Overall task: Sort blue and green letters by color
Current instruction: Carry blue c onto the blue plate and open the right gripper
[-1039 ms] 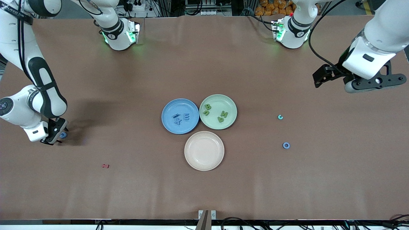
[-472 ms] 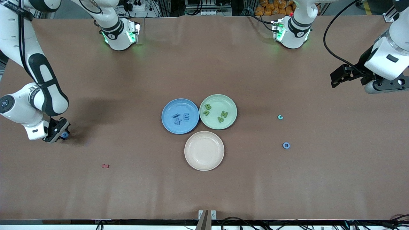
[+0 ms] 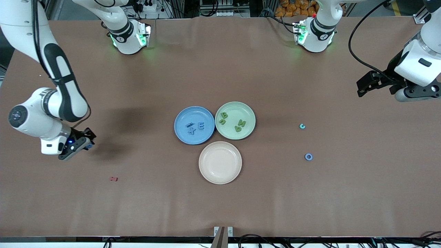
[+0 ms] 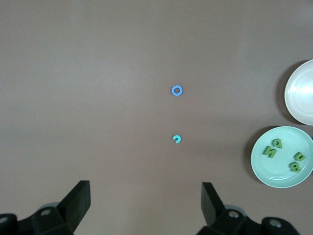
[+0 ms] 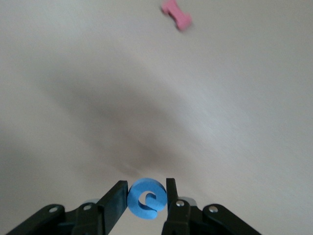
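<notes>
My right gripper [image 3: 88, 140] is shut on a round blue letter [image 5: 146, 199] and holds it above the table at the right arm's end. The blue plate [image 3: 182, 134] holds three blue letters [image 3: 195, 127]. The green plate [image 3: 235, 108] beside it holds four green letters [image 3: 234, 122], which also show in the left wrist view [image 4: 283, 152]. A blue ring letter [image 3: 308, 157] and a small teal letter [image 3: 302, 126] lie on the table toward the left arm's end. They show in the left wrist view as the ring [image 4: 177, 90] and the teal letter [image 4: 177, 139]. My left gripper [image 3: 361, 86] is open and empty, high over the table's left-arm end.
An empty cream plate [image 3: 206, 172] sits nearer the front camera than the two coloured plates. A small dark-red letter [image 3: 113, 179] lies on the table near the right gripper and shows pink in the right wrist view [image 5: 176, 14].
My right gripper has risen off the table with the blue letter and moved toward the plates. My left arm has drawn back toward the table's end and holds there.
</notes>
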Controlling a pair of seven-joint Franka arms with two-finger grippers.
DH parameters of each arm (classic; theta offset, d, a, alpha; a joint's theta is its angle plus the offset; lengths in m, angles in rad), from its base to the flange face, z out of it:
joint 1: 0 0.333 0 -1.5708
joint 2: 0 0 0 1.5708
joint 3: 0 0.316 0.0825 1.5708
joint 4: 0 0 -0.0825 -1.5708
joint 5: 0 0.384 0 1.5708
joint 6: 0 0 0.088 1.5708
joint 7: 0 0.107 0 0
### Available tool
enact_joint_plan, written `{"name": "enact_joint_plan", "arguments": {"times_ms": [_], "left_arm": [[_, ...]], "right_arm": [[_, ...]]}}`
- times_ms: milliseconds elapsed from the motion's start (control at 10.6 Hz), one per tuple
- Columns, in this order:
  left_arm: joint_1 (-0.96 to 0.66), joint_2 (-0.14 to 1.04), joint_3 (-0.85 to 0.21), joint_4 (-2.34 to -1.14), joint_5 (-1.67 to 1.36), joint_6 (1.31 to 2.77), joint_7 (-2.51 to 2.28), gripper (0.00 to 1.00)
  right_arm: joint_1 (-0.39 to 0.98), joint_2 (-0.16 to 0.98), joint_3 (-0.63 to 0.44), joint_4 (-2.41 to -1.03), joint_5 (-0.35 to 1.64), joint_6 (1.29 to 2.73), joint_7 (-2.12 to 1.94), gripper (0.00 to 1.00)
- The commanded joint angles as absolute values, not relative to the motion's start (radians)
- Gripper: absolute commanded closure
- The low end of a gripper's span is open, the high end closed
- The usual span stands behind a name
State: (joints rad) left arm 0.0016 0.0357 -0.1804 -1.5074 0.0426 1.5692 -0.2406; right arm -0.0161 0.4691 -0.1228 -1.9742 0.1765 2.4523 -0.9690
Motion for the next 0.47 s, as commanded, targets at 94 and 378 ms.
{"name": "enact_joint_plan", "arguments": {"times_ms": [94,378], "left_arm": [[0.034,0.023,-0.175,-1.522,0.017,1.603,-0.222,0.0],[0.034,0.025,-0.175,-1.523,0.017,1.617,-0.222,0.0]], "right_arm": [[0.184,0.426,-0.126,-2.003,0.179,2.442,-0.486,0.99],[0.368,0.428,-0.124,-1.971,0.193,2.448,-0.156,0.99]]}}
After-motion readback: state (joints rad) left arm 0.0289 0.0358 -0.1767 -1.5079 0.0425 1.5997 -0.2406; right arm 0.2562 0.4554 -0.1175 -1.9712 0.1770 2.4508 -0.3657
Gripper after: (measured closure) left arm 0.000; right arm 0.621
